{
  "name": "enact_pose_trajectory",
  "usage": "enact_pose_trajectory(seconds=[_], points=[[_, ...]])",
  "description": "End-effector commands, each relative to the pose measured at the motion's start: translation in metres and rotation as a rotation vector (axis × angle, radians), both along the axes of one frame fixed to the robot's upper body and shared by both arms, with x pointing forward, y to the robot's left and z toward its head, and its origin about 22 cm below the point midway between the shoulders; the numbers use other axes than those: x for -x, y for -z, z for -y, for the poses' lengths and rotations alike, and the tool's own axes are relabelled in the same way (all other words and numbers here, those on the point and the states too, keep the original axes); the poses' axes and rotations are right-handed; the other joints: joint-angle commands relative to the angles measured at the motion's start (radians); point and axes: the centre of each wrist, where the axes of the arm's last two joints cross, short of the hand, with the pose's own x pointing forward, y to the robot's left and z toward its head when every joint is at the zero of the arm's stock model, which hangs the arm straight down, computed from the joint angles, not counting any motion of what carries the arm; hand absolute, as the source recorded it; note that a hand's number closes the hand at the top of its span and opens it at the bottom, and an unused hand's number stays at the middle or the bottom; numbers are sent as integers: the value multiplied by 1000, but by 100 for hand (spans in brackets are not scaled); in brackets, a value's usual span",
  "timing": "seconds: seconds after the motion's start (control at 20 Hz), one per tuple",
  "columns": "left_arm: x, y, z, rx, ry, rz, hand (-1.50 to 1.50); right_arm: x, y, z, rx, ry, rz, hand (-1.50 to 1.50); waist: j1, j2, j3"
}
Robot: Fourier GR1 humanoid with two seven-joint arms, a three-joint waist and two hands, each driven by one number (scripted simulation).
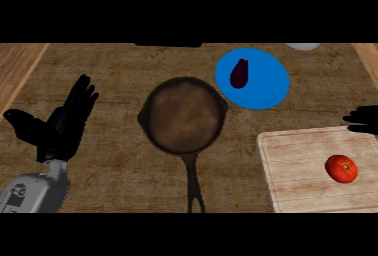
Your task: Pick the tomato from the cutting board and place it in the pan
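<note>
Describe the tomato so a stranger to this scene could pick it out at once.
Find the pale wooden cutting board at the counter's lower right, right of the dark pan. The tomato lies on the board's right side. It is the only red, round thing here; the dark eggplant sits apart on a blue plate.

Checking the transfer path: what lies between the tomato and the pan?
In the head view, only bare cutting board and a strip of counter separate the tomato from the pan.

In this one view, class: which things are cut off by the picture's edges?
Head view: the right hand shows only as fingers at the right edge; the cutting board runs off right; a pale object is clipped at the top.
</note>
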Motion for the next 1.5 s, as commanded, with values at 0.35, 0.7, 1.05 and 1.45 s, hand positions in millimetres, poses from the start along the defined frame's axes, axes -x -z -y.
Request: enact_pose_trajectory(seconds=[0.35,0.7,1.05,1.45], points=[[15,8,-22,3,-45,-10,0,0,29,-5,194,-192,66,-150,-40,-11,-1],[11,-4,4,-13,-49,-29,0,10,26,-10,184,-164,117,-150,-47,-11,-1],[13,2,-19,20,-53,-25,0,16,23,-41,221,-161,109,-150,-47,-11,-2],[1,-19,-38,-4,-46,0,0,16,48,-53,255,-121,137,-150,-46,-10,-2]])
